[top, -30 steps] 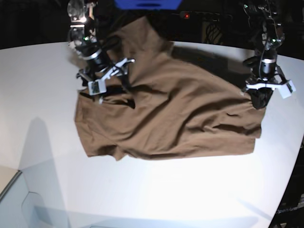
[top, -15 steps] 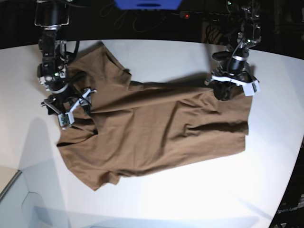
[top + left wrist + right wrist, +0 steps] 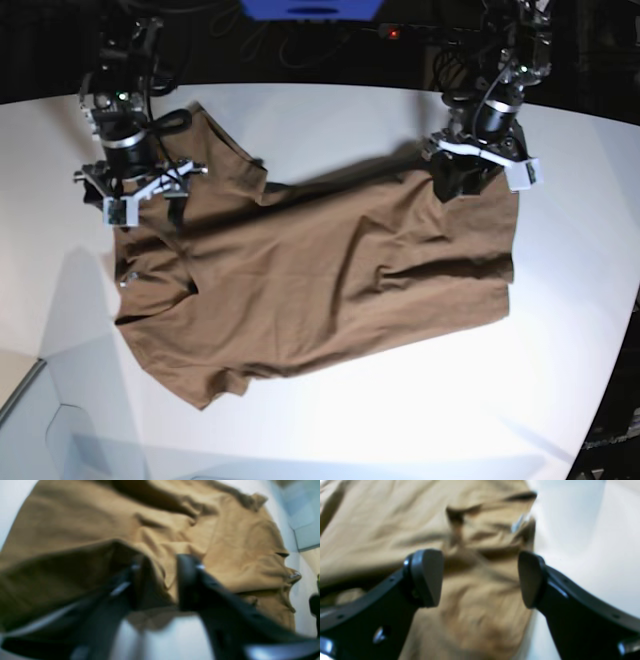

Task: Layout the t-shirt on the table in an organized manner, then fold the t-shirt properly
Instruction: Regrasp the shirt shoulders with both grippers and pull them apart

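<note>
The brown t-shirt (image 3: 320,280) lies spread and wrinkled on the white table (image 3: 350,430), one sleeve toward the far left and the hem toward the right. At the shirt's far right corner, my left gripper (image 3: 470,183) stands open. In the left wrist view its jaws (image 3: 161,580) are parted, with a fold of the t-shirt (image 3: 225,542) lying between them. My right gripper (image 3: 148,208) hovers wide open over the sleeve and shoulder area at the far left. Nothing sits between its pads (image 3: 480,580); the t-shirt (image 3: 382,530) lies below them.
A blue object (image 3: 310,8) and a red light (image 3: 393,33) sit in the dark behind the table's far edge. A translucent panel (image 3: 40,430) stands at the near left corner. The table's curved edge (image 3: 610,400) runs down the right.
Both arms have moved toward the far side and left, the left one pulling the shirt along. The left jaws, shut on the hem before, now stand parted.
</note>
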